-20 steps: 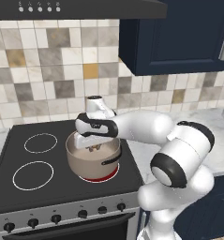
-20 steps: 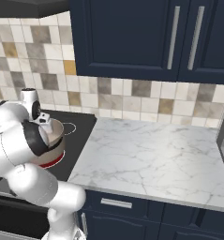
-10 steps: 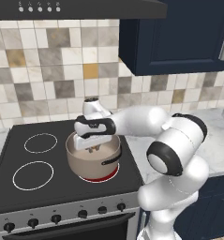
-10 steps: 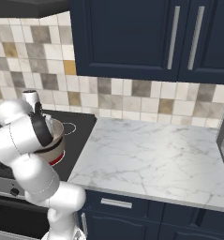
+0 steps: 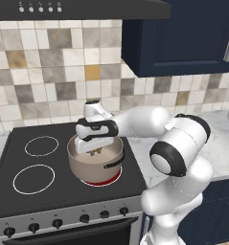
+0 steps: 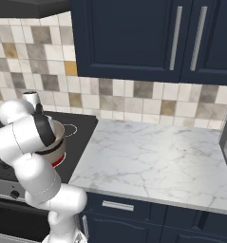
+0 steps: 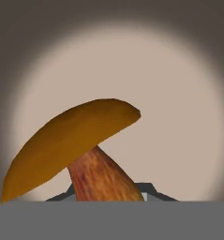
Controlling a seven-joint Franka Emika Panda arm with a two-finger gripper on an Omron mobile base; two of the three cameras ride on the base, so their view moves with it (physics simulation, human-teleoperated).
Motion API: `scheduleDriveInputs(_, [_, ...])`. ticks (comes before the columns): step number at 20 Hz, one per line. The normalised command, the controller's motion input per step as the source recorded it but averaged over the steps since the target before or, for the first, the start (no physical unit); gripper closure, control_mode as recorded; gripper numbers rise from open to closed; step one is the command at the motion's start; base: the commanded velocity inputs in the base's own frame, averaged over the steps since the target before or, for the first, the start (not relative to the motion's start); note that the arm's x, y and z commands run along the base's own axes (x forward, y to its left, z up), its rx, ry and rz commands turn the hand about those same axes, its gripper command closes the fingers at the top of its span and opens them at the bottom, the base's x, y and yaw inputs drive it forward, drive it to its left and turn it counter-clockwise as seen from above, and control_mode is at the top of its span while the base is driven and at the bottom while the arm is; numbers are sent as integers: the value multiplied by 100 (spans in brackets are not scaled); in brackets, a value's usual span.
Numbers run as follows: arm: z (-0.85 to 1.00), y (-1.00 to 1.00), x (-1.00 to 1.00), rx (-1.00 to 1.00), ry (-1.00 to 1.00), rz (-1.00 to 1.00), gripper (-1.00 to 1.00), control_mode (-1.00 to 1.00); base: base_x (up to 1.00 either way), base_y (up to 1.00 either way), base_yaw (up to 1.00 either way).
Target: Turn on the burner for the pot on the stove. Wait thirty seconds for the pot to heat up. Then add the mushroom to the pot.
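Holding: we see the gripper (image 5: pixel 95 151) closed narrow on the mushroom (image 7: pixel 80 150), its stem pinched between the dark fingertips (image 7: pixel 148 191) that rise at the bottom of the hand view.
Mushroom: we see an orange-brown cap tilted to one side over a reddish-brown stem; in the left base view it is a small speck (image 5: pixel 96 152) just under the hand, inside the mouth of the pot.
Pot: we find the taupe-grey pot (image 5: pixel 92 166) on the front right zone of the stove, its short dark handle pointing toward the front right; from the hand view we look down onto its pale round floor (image 7: pixel 169 93), ringed by darker wall.
Burner: we see a red glow (image 5: pixel 105 182) showing under the front edge of the pot, within a white ring; in the right base view a red sliver (image 6: pixel 59 160) shows at the base of the pot (image 6: pixel 58 142).
Stove: we see black glass (image 5: pixel 20 201) with two plain white-ringed circles to the left of the pot, and a row of small black knobs (image 5: pixel 57 223) along the steel front.
Arm: we see it reaching from the lower right across to the pot, the hand pointing down over the pot's opening.
Surroundings: we note a marble counter (image 6: pixel 153 161) to the right of the stove, a tiled backsplash (image 5: pixel 49 72) behind it, and dark blue cabinets (image 6: pixel 134 38) above.
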Motion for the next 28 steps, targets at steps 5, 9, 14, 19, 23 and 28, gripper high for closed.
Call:
scheduleDriveInputs(5, [0,0,0,0,0,0,100,-100,0,0,0])
scheduleDriveInputs(9, [0,0,0,0,0,0,100,-100,0,0,0])
scheduleDriveInputs(14, [0,0,0,0,0,0,100,-100,0,0,0])
scheduleDriveInputs(19, [0,0,0,0,0,0,100,-100,0,0,0])
scheduleDriveInputs(23, [0,0,0,0,0,0,100,-100,0,0,0])
scheduleDriveInputs(28, [0,0,0,0,0,0,100,-100,0,0,0])
